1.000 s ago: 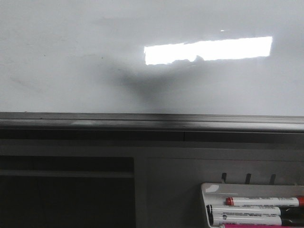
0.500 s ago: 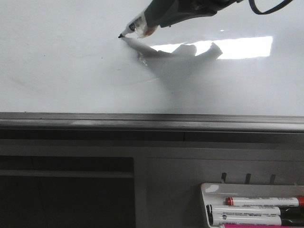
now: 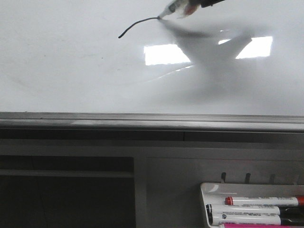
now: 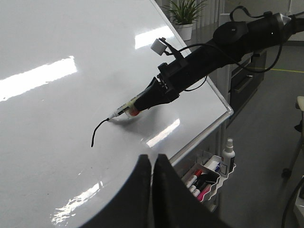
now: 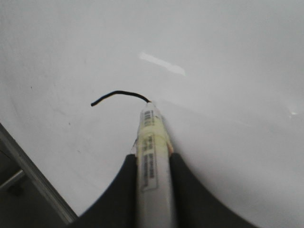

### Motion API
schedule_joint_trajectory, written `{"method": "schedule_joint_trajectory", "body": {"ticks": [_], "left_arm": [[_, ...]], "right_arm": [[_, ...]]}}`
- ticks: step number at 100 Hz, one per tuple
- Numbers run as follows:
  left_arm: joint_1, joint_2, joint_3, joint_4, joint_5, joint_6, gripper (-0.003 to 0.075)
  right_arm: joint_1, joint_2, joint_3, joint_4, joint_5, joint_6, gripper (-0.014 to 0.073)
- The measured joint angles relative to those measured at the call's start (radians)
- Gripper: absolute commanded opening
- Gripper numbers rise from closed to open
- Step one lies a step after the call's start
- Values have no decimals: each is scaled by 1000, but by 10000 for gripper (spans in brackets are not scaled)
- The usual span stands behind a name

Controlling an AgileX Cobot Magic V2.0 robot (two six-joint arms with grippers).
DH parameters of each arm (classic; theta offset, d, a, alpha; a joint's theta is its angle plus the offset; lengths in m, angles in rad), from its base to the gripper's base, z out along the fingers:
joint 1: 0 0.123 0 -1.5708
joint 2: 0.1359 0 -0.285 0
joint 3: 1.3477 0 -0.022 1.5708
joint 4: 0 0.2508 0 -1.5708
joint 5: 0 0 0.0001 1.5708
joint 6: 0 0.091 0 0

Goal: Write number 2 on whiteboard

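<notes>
Black stroke (image 3: pixel 137 24) high on whiteboard (image 3: pixel 71 71), lower board bare.

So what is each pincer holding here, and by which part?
The right pincer grips a marker by its barrel, tip on the whiteboard at the end of the line. The left pincer is shut on nothing.

I see the whiteboard (image 3: pixel 71 71) as the working surface, glossy white, with a grey metal lower edge (image 3: pixel 152 118) running across the front view. A bright rectangular light reflection (image 3: pixel 166 54) sits on it, toward 1 o'clock from board centre. Directly on the board lies one short curved black marker line (image 3: pixel 135 24), the start of the number 2, at about 12 o'clock. The marker tip (image 3: pixel 160 18) touches the line's right end. A grey shadow (image 3: pixel 209 52) spreads at 2 o'clock.
</notes>
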Motion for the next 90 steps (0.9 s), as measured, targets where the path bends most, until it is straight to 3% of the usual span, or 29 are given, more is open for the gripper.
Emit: {"method": "schedule_joint_trajectory", "body": {"ticks": [13, 30, 71, 90], "left_arm": [[0, 0, 0, 0, 0, 0, -20], [0, 0, 0, 0, 0, 0, -20], [0, 0, 0, 0, 0, 0, -20], [0, 0, 0, 0, 0, -1, -20]], "right_arm": [[-10, -17, 0, -78, 38, 64, -59], [-1, -17, 34, -88, 57, 113, -59], [181, 101, 72, -62, 20, 124, -59], [183, 109, 72, -52, 17, 124, -59]]}}
